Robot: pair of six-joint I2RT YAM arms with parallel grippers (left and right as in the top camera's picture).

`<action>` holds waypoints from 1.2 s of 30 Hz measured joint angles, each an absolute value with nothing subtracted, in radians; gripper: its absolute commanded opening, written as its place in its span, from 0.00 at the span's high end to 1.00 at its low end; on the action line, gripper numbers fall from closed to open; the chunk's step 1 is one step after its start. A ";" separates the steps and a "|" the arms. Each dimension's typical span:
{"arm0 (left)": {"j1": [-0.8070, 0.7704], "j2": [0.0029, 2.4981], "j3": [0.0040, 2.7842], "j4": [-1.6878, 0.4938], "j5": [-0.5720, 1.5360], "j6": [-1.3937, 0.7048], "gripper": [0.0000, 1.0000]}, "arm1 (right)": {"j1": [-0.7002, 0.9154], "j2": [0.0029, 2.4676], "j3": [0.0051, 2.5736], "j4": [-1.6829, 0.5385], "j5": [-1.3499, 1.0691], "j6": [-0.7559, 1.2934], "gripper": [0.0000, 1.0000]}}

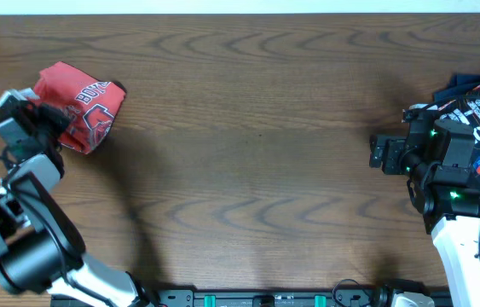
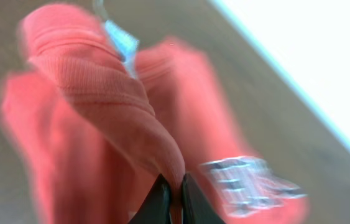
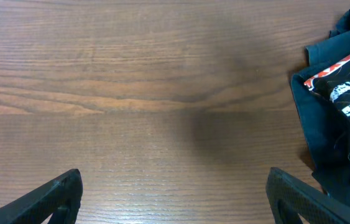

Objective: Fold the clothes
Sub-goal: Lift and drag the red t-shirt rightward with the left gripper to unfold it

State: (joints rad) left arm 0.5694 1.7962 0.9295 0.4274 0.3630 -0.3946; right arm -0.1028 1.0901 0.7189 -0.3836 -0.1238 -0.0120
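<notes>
Left fingers [image 2: 160, 199] clamped tight on a thin ridge of the red-orange T-shirt [image 2: 94, 124], a ribbed seam by the look of it, with a pale tag [image 2: 120, 42] just beyond. Seen from overhead, the shirt sits bunched in a heap at the far left of the desk [image 1: 248, 128], lettering half showing. On the other side, the right fingers [image 3: 56, 193] are spread wide and hold nothing, over bare wood beside the dark navy garments [image 3: 336, 118]. My call is to draw that pinched edge toward the middle slowly, so the heap opens flat. The bite looks small and a jerk could slip it. The right arm should take the opposite edge.
</notes>
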 measured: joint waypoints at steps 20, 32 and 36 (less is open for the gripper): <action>0.174 1.183 0.929 0.451 0.815 -0.398 0.94 | -0.103 1.090 0.719 -0.367 -0.124 -0.012 0.07; 0.252 1.208 0.931 -0.047 0.596 -0.332 0.93 | -0.103 1.090 0.719 -0.367 -0.124 -0.012 0.06; 0.254 1.316 0.928 -0.076 0.418 -0.301 0.93 | -0.103 1.090 0.719 -0.372 -0.128 -0.012 0.06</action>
State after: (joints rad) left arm 0.2539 1.3163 0.9279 -0.0761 0.4175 -0.3012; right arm -0.1028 1.0901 0.7193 -0.3721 -0.1276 -0.0120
